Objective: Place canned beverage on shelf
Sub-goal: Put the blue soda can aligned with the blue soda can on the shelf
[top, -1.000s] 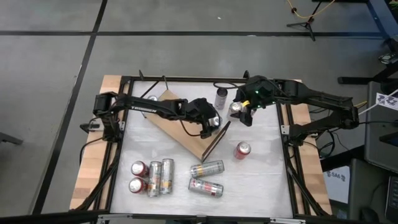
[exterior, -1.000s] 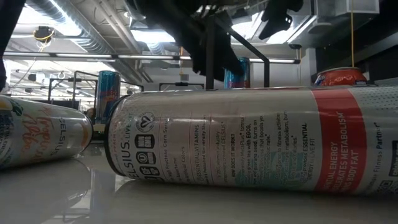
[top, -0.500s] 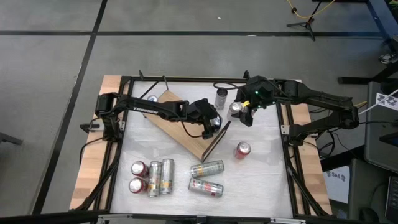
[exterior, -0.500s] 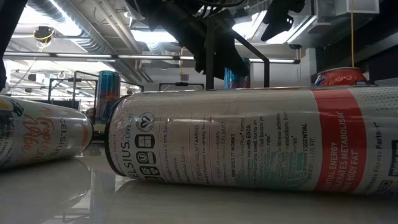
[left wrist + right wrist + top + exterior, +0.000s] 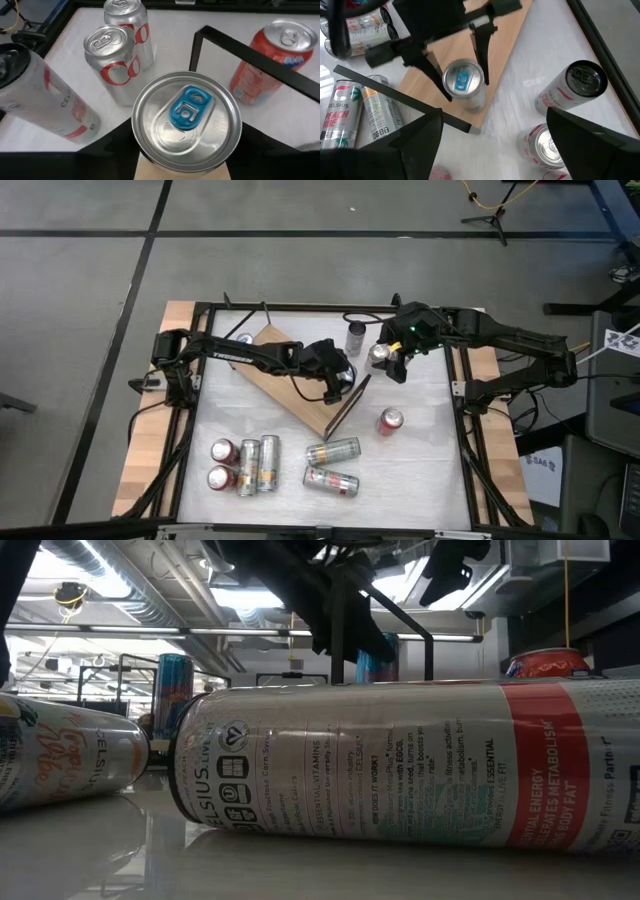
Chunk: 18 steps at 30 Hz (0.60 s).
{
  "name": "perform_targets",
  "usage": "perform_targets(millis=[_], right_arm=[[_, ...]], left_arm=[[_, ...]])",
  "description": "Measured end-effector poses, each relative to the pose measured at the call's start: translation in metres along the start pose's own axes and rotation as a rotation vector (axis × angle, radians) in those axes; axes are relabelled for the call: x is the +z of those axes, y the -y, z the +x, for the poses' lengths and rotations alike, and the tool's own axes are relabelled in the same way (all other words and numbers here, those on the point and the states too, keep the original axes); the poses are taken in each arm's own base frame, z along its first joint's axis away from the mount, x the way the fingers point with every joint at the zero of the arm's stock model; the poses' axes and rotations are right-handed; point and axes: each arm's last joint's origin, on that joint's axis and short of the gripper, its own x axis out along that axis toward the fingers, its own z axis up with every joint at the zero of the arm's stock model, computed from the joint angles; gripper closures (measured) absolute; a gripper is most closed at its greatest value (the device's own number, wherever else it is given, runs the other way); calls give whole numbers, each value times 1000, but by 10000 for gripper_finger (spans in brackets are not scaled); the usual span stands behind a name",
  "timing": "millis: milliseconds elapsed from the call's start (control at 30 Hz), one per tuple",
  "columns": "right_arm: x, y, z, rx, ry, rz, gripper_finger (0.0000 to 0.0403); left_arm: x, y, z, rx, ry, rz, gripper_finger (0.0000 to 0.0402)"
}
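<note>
Inspecting: our left fingers [image 5: 481, 47] grasp one can [image 5: 464, 82] standing on the shelf [image 5: 290, 385]; right fingers [image 5: 392, 362] released. Many cans [image 5: 243, 464] remain on the table [image 5: 420, 470].

Lying can [image 5: 400, 765], low view: "CELSIUS. LIVE FIT", "ESSENTIAL ENERGY", "METABOLISM". Can at 9 o'clock [image 5: 60, 765]: "CELSIUS". Can [image 5: 342, 112] in right wrist view: "CELSIUS PEACH VIBE". Left arm [image 5: 235, 353]: "TROSSEN".

Silver can [image 5: 186, 120] with bright blue tab, light-brown shelf [image 5: 283, 376] on black frame, orange-red can [image 5: 263, 62], white tabletop [image 5: 420, 450].
</note>
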Motion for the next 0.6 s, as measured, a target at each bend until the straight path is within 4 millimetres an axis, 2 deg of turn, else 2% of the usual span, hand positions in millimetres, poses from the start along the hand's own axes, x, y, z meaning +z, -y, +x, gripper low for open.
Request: perform_targets(millis=[333, 600], right_arm=[[0, 0, 0, 0, 1, 0, 54], [0, 0, 0, -1, 0, 1, 54]], left_arm=[[14, -23, -41, 43, 5, 24, 192], [20, -67, -88, 94, -17, 26, 192]])
